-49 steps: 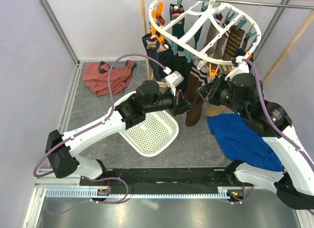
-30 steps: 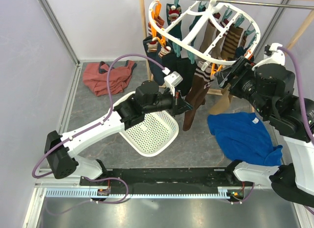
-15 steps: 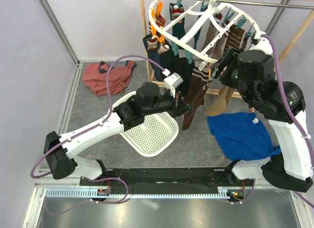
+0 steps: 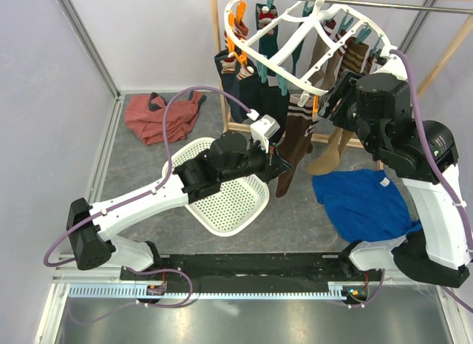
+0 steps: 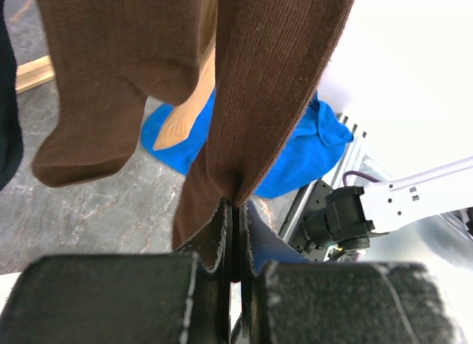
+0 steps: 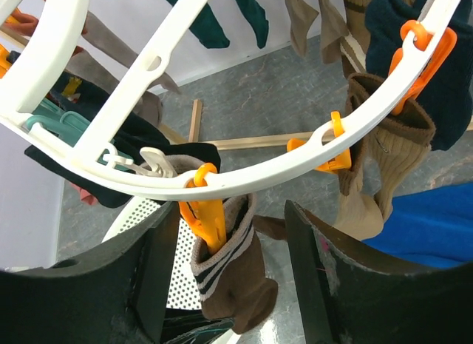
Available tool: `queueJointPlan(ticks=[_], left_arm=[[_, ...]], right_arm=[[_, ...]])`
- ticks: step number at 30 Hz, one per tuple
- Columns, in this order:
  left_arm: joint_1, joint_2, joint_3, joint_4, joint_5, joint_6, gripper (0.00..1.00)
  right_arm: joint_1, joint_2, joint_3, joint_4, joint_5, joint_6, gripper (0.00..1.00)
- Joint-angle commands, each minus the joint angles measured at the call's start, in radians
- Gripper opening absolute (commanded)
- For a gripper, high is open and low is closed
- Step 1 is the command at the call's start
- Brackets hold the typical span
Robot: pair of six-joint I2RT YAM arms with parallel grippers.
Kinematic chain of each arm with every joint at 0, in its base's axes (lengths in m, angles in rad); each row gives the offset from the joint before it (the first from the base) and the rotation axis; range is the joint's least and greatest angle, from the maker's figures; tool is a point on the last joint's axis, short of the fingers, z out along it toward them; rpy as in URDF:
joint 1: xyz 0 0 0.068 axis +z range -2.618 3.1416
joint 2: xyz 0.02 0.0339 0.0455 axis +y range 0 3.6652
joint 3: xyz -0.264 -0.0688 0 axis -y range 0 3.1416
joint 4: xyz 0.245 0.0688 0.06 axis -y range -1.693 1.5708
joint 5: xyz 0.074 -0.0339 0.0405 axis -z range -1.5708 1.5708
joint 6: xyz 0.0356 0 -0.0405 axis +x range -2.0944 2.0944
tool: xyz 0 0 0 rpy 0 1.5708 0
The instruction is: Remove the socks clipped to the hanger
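Observation:
The white hanger [image 4: 295, 44] hangs from the rail, its ring [image 6: 295, 163] carrying orange and teal clips with several socks. My left gripper [image 4: 284, 169] is shut on the lower part of a brown sock [image 4: 297, 140]. In the left wrist view the sock [image 5: 273, 85] folds into the closed gripper [image 5: 235, 205]. My right gripper [image 6: 233, 240] is open under the ring, its fingers [image 6: 140, 277] on either side of an orange clip [image 6: 205, 211]. That clip holds the striped cuff of a brown sock [image 6: 236, 281]. The fingers do not touch the clip.
A white perforated basket [image 4: 229, 200] lies below the left arm. A blue cloth [image 4: 366, 203] is on the floor at right and a rust-red garment [image 4: 159, 115] at back left. The wooden frame [image 4: 218, 63] stands behind the socks. A second orange clip [image 6: 329, 157] grips a tan sock.
My right arm swung in from the right to the hanger ring, and its jaws opened wider around the orange clip. The left gripper shifted a little right and down, still holding the brown sock.

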Motion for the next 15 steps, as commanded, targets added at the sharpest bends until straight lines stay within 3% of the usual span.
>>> queueJointPlan(ticks=[1,10,15], left_arm=[[-0.014,-0.019,0.049,-0.015,-0.061,0.046,0.02],[-0.017,0.004,0.075,-0.044,-0.077,0.036,0.02],[-0.019,0.013,0.085,-0.052,-0.078,0.035,0.02]], right_arm=[[0.007,0.011,0.045,0.014,0.011,-0.030,0.66],[0.065,-0.041,-0.024,0.156,-0.021,-0.068,0.65],[0.076,-0.032,-0.026,0.112,0.013,-0.054,0.65]])
